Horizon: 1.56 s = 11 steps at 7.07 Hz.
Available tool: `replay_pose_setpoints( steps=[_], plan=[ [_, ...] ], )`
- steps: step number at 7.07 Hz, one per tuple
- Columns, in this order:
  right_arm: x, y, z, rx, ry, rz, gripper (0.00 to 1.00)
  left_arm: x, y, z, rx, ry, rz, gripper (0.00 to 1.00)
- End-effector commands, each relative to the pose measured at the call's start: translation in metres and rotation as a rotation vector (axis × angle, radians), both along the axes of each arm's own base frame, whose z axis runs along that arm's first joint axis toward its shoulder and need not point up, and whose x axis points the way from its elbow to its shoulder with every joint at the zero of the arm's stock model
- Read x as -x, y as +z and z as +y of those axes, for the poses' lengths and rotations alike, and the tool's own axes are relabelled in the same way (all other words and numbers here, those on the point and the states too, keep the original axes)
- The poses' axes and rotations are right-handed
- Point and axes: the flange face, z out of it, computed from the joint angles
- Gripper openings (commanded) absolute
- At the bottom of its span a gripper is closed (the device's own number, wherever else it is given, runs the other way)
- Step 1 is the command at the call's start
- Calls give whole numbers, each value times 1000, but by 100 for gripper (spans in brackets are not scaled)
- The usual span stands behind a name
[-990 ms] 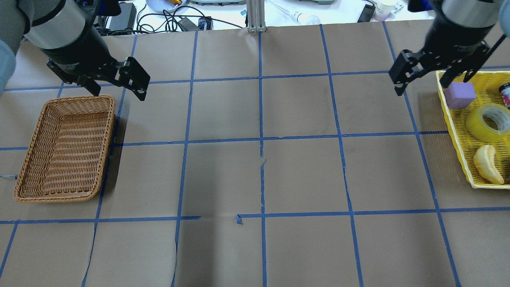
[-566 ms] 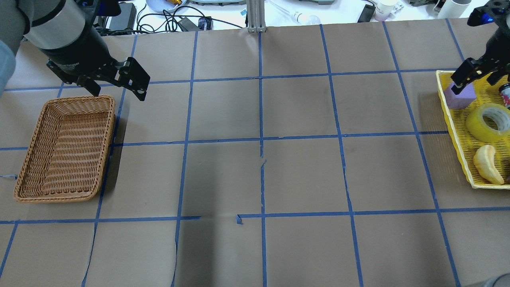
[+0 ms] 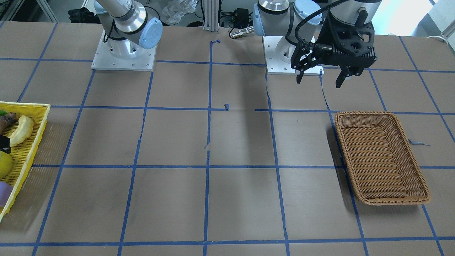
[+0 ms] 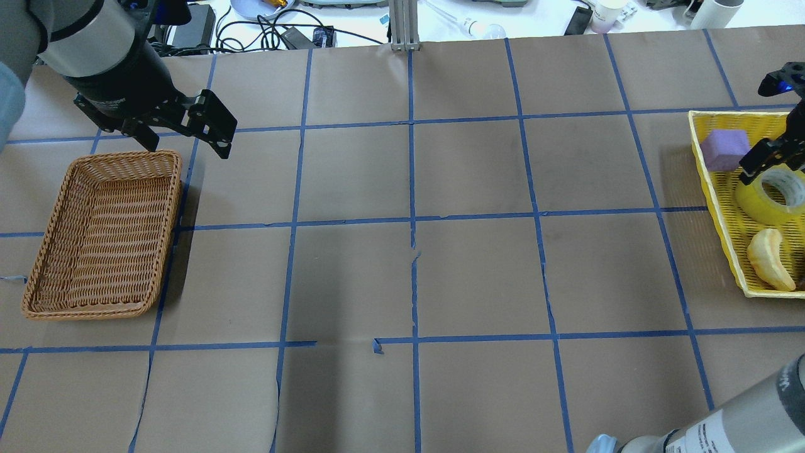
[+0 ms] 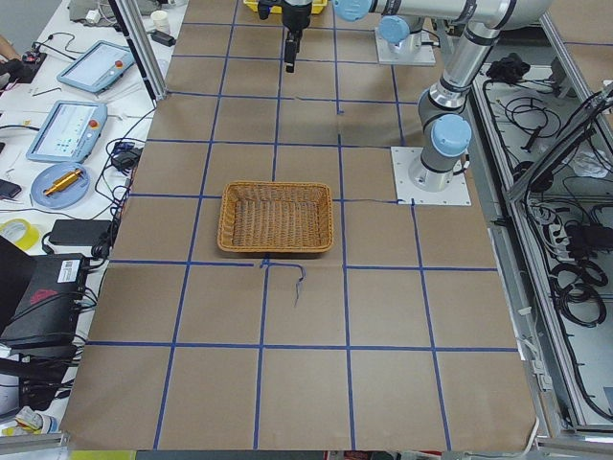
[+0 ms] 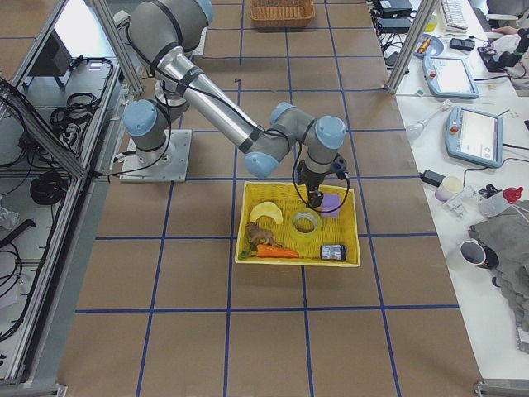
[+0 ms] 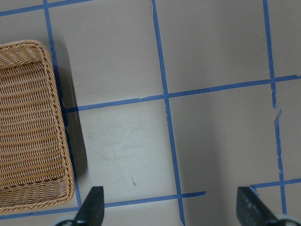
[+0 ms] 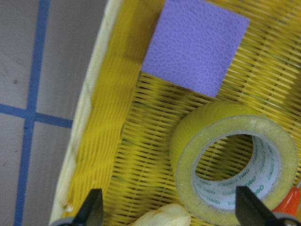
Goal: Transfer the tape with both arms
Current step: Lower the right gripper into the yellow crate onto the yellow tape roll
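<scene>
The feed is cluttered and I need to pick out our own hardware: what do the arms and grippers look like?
The left arm and right arm are silver tubes with round light-blue joint caps. A black ribbed cable runs along the left wrist. The left gripper and right gripper are black and boxy, each with two slim fingers. A small blue light shows at the right wrist.
</scene>
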Motion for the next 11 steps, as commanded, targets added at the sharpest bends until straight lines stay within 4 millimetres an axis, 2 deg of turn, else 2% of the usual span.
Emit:
replay_pose_setpoints(
  steps=[1,2,3,5,6,7,8,9,10,11],
  plan=[
    [35,-42,9,-43,-48,-2,100,0,-1,0,-1,0,0,100],
    [34,-53,18,-63,-57,-15,100,0,-1,0,-1,0,0,100],
    [33,-59,22,-69,-81,-24,84,0,-1,0,-1,0,0,100],
    [32,-58,22,-60,-149,-22,8,0,-1,0,-1,0,0,100],
    [32,-51,22,-53,-152,-16,0,0,0,0,0,0,0,100],
    [28,-32,20,-27,-175,-5,0,0,-1,0,-1,0,0,100],
    [9,11,20,17,-172,28,0,0,-1,0,-1,0,0,100],
    [-33,58,22,28,-122,36,0,0,0,0,0,0,0,100],
    [-77,96,27,50,-176,47,0,0,-1,0,-1,0,0,100],
    [-147,116,23,55,-182,51,0,0,-1,0,-1,0,0,100]
  ],
)
